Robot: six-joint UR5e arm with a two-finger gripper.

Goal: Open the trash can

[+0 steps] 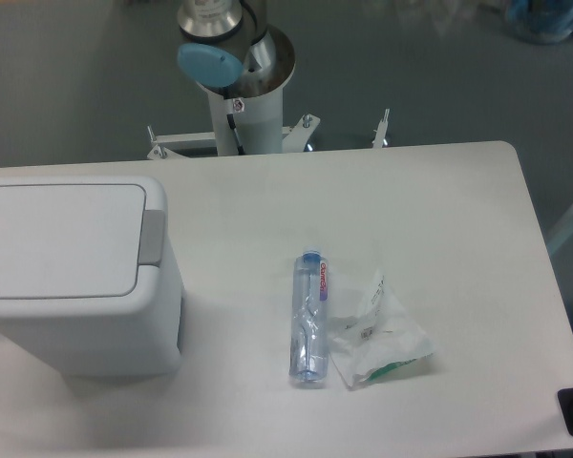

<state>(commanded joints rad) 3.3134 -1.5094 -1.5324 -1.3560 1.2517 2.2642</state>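
Worktop [458,210] carries the trash can [72,277] at its left edge, lid flat and closed, grey push tab [152,238] facing inward where the arm could press it. Bottle [308,318] and bag [377,334] lie touching, well apart. Pincer is out of view, so its opening is unknown.

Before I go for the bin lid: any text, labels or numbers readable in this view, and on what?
Clear plastic bottle: a red and purple label near its cap end carries print, too blurred to read.
Clear plastic bag: small dark marks, too small to read.
Robot base column: small sticker, unreadable.
Trash can, its lid and grey push tab: no text visible.
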